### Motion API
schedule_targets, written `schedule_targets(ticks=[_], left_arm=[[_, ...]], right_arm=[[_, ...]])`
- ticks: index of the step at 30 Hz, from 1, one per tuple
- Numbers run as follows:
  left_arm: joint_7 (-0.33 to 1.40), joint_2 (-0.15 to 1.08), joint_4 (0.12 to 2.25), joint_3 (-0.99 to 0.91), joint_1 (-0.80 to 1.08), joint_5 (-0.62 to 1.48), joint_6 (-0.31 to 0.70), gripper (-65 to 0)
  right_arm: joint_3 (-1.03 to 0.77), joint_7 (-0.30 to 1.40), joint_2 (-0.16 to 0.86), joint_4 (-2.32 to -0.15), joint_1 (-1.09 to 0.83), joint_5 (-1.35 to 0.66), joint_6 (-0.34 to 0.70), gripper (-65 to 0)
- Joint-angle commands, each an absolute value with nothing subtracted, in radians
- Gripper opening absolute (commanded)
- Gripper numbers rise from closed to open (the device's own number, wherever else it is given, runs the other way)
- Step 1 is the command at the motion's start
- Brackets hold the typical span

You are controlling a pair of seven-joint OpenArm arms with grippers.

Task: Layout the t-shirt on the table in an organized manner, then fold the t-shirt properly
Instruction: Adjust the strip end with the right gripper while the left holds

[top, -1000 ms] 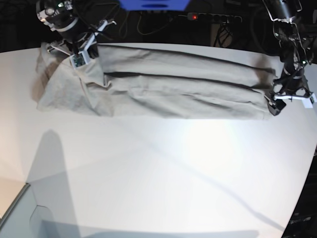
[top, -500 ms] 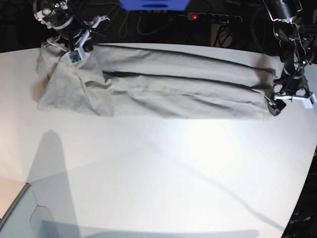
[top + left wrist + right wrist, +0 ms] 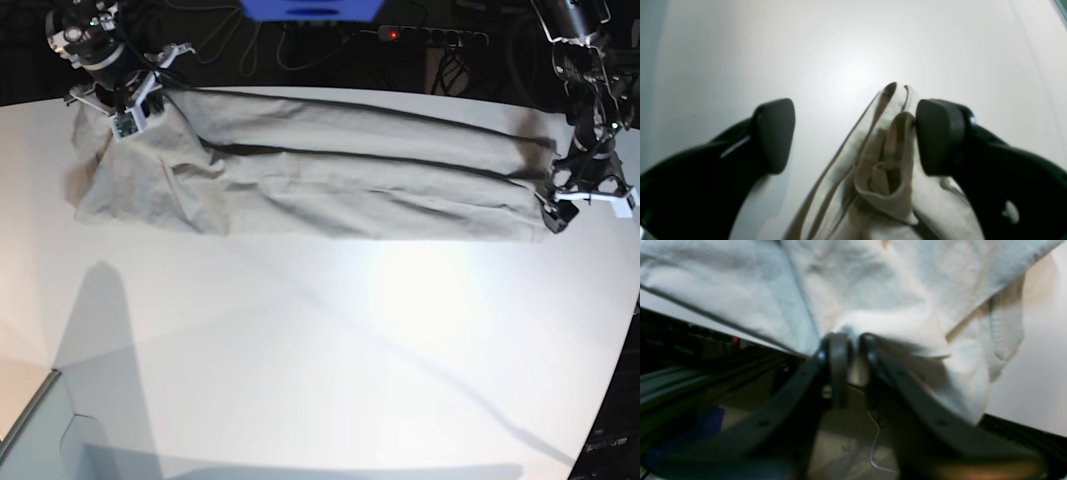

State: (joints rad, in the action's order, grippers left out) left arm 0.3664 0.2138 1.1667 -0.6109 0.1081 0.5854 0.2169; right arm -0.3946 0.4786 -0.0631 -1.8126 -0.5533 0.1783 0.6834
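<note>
On the table (image 3: 330, 340), the shirt (image 3: 330, 170) lies stretched between both arms. Left gripper (image 3: 853, 133) gapes wide around its corner; right gripper (image 3: 851, 346), narrow, has cloth between its tips.

The left gripper (image 3: 853, 136) points down at the table (image 3: 320, 340), its jaws spread wide; the shirt (image 3: 330, 175) edge lies between the pads, touching the one on the wrist view's right and clear of the other; nothing is clamped; in the base view its arm drops steeply from above to the shirt's right end. The right gripper (image 3: 851, 350) sits at the shirt's far left corner; its jaws stand only slightly apart with a bit of cloth between the tips; whether they pinch it cannot be told; its wrist leans over the table's far edge.
</note>
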Motion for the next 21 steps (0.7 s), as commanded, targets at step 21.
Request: schedule_targets(ticks=[21], left_arm=[[0.343, 0.228, 1.184, -0.613, 0.099, 0.591, 0.228, -10.1]], right_arm=[[-0.690, 0.464, -0.084, -1.819, -0.395, 0.163, 0.698, -38.3]])
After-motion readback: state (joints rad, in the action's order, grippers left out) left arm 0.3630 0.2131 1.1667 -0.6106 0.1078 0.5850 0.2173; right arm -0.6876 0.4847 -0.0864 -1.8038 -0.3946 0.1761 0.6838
